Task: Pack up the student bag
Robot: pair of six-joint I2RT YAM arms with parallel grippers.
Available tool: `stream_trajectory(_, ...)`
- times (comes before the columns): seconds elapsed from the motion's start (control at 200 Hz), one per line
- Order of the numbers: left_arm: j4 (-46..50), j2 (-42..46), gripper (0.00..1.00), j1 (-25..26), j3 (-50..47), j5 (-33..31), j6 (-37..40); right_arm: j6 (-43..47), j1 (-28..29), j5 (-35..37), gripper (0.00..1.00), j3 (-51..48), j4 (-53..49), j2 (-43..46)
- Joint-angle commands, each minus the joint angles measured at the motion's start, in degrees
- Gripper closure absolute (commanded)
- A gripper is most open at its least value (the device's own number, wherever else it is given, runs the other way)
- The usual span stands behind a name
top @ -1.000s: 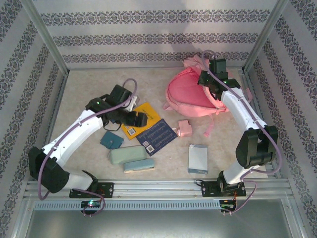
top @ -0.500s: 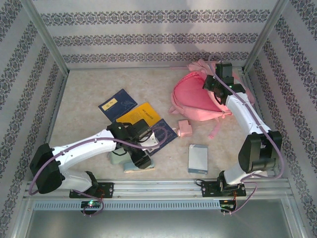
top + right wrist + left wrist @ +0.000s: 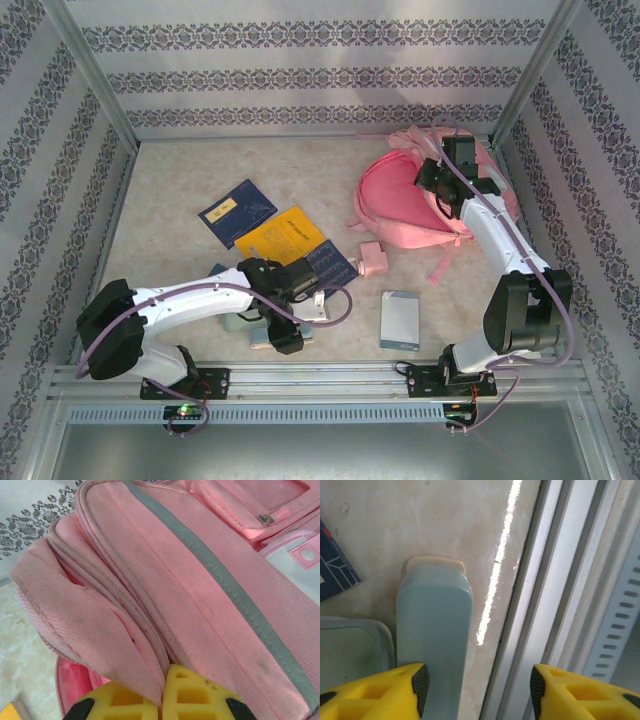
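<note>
The student bag (image 3: 400,205) is a pink backpack lying at the back right with its mouth gaping toward the left. My right gripper (image 3: 164,700) is shut on a fold of the bag's pink fabric beside its grey strip (image 3: 225,585); from above it sits at the bag's right side (image 3: 440,185). My left gripper (image 3: 285,335) hangs low at the near edge over a pale blue-grey case (image 3: 435,630). It is open (image 3: 478,690): its left pad (image 3: 420,687) is above the case, and its right pad (image 3: 536,690) is over the metal rail.
A blue booklet (image 3: 237,210), a yellow book (image 3: 285,235) and a dark blue notebook (image 3: 332,265) lie mid-table. A small pink item (image 3: 373,258) and a grey-blue pad (image 3: 400,320) are to their right. A pale green pouch (image 3: 350,650) lies beside the case. The metal rail (image 3: 555,605) borders the near edge.
My left arm swung from the books back to the near edge, over the case, with its jaws narrowing. The right gripper drew the bag slightly right and toward the near edge.
</note>
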State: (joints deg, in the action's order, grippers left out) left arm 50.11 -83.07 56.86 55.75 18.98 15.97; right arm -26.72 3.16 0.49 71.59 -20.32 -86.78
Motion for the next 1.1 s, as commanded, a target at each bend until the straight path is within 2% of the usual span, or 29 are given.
stream_trajectory(0.0, -3.89, -3.13, 0.44, 1.36, -0.82, -5.0, 1.51, -3.95, -1.44, 0.05, 1.0, -1.62, 0.24, 1.98)
stream_trajectory(0.295, -9.14, -4.05, 0.52, 1.85, -2.13, -10.83, 0.83, -5.45, -1.49, -1.83, 1.0, -2.83, 1.07, 2.0)
stream_trajectory(0.495, -8.1, -0.68, 0.53, 1.85, -1.17, -14.18, 0.47, -5.57, -1.5, -1.9, 1.0, -3.04, 1.28, 2.28)
stream_trajectory(0.595, -7.78, 1.42, 0.52, 1.85, -1.17, -15.67, -0.23, -5.67, -1.51, -2.07, 1.0, -3.17, 1.26, 2.33)
stream_trajectory(0.784, -8.32, 1.96, 0.44, 1.85, -1.76, -18.83, -3.6, -6.08, -1.53, -2.41, 1.0, -3.39, 1.34, 2.63)
stream_trajectory(0.914, -8.96, 0.37, 0.39, 1.83, -1.86, -17.64, -6.12, -6.44, -1.53, -2.52, 1.0, -3.81, 1.43, 2.67)
stream_trajectory(1.094, -10.71, -2.64, 0.41, 1.8, -2.34, -14.42, -8.08, -7.21, -1.75, -3.28, 1.0, -4.43, 1.16, 2.5)
